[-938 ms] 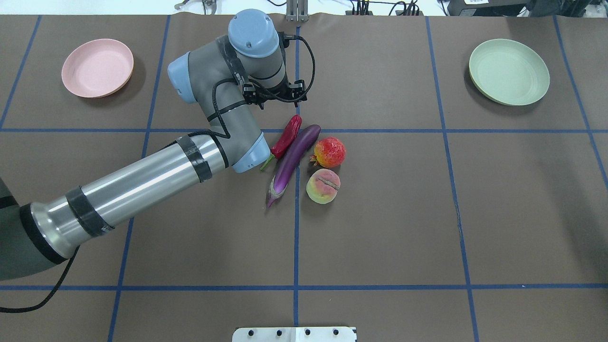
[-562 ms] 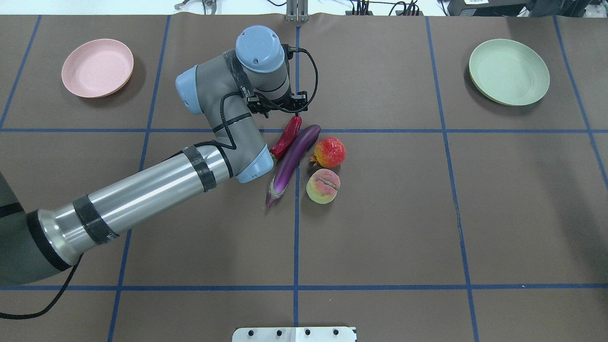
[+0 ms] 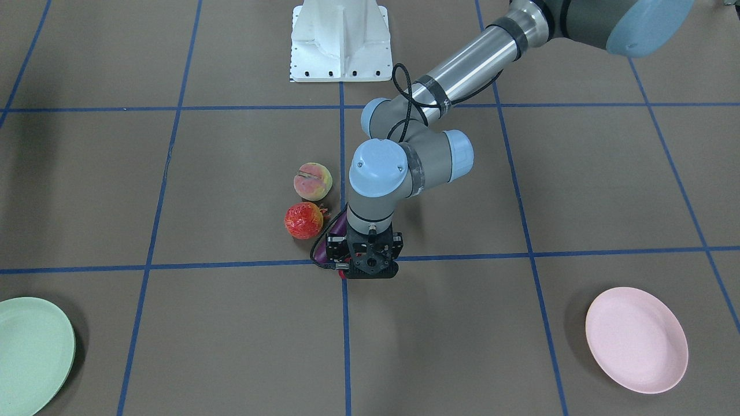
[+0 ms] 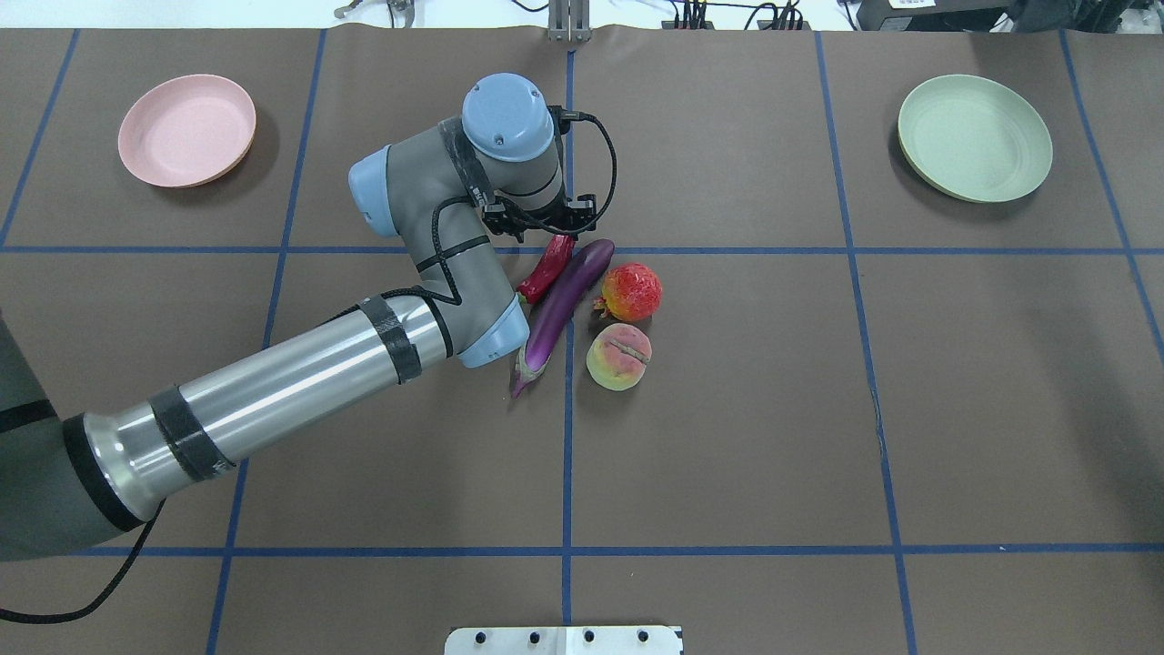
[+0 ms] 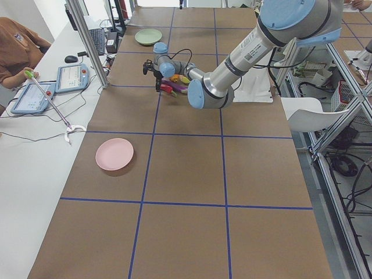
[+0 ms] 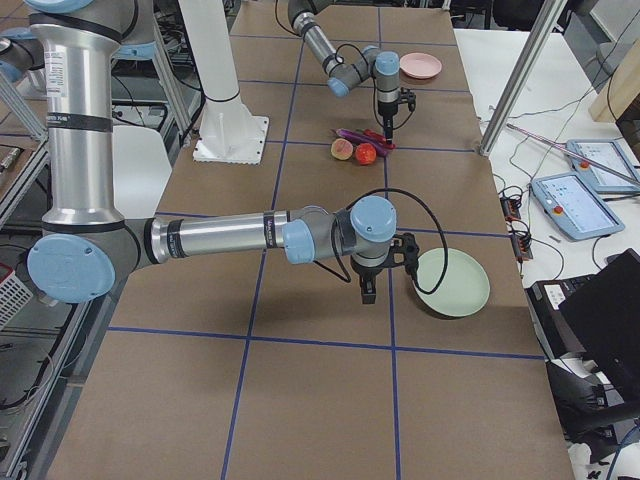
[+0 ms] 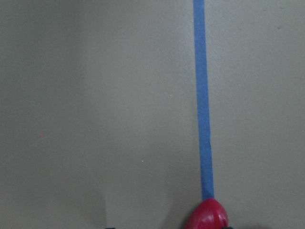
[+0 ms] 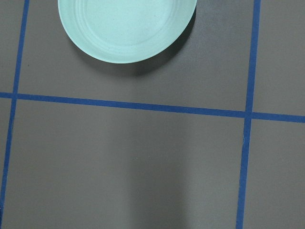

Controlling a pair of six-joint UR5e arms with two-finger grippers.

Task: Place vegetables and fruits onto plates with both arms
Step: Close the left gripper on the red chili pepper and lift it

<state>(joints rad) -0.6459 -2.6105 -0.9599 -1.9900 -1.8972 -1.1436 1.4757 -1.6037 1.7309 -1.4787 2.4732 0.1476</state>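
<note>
A red chili pepper [image 4: 544, 270], a purple eggplant [image 4: 564, 296], a red-orange pomegranate-like fruit [image 4: 631, 291] and a peach [image 4: 619, 357] lie close together at the table's middle. My left gripper [image 4: 543, 229] points down over the chili's far tip, which shows at the bottom of the left wrist view [image 7: 206, 215]; the jaws look open and hold nothing. The pink plate [image 4: 186, 130] lies far left and the mint green plate [image 4: 974, 136] far right; both are bare. My right gripper [image 6: 366, 293] hangs beside the green plate [image 6: 452, 282]; it holds nothing, but I cannot tell whether it is open.
The white base block [image 4: 564, 639] sits at the near edge. Blue tape lines cross the brown table cover. The left arm's wrist joint hangs beside the eggplant's cap end. An operator [image 5: 17, 40] sits at a side desk with tablets.
The left wrist has moved right and toward the vegetables, lower than before, and now covers the chili's far tip. The fruits, vegetables and plates have not moved.
</note>
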